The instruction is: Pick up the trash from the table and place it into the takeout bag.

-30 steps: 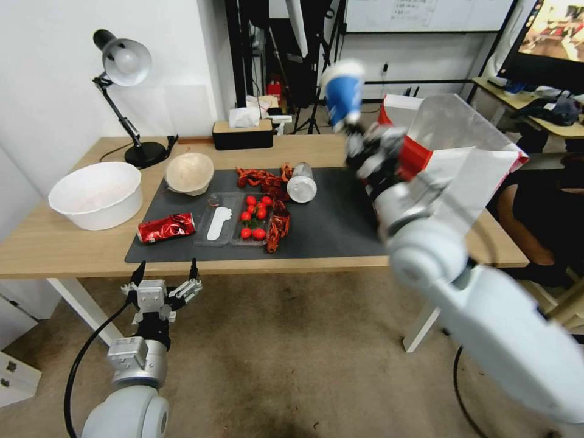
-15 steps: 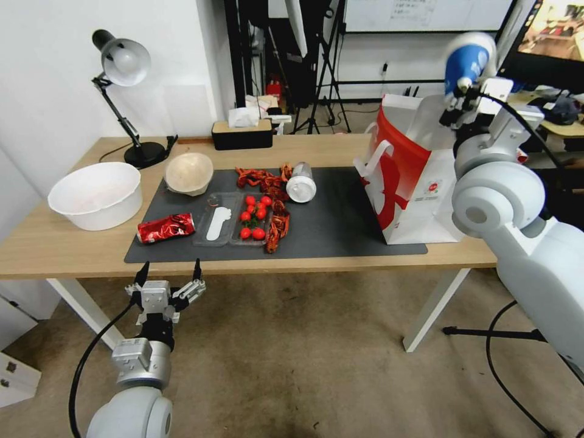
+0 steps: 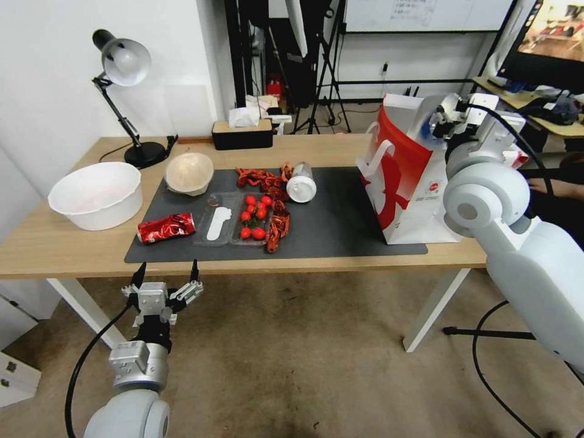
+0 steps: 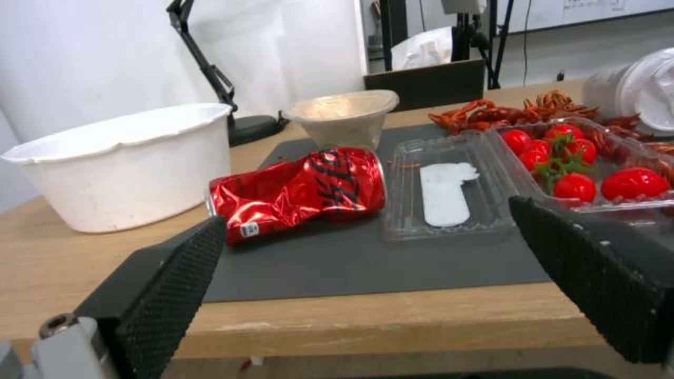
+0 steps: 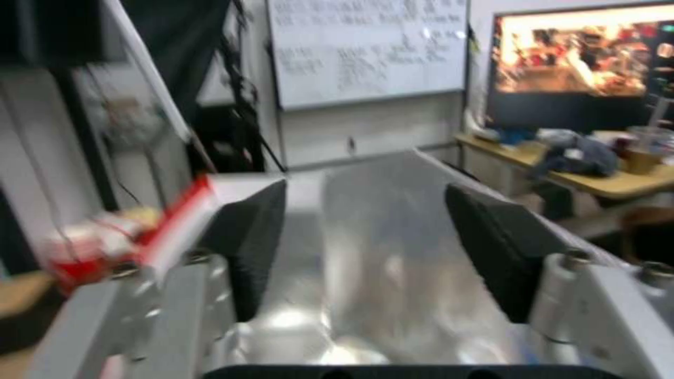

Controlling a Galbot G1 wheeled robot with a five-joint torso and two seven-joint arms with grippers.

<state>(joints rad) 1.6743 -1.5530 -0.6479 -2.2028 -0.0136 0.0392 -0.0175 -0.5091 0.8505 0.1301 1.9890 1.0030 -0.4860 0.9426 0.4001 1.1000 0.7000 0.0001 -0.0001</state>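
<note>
A big round white bowl (image 3: 95, 194) sits on the left end of the wood top. Behind it stands a black desk lamp (image 3: 125, 91) with a bent arm. A black tissue box (image 3: 243, 134) sits at the back edge. A clear plastic tray (image 3: 234, 225) holds red cherry tomatoes (image 3: 254, 216). Red crayfish shells (image 3: 271, 194) lie beside the tray.

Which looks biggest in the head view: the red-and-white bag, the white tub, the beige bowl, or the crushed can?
1. Bag
2. White tub
3. Beige bowl and can: too alike to rank; the bowl is rounder, the can longer and slimmer.
</note>
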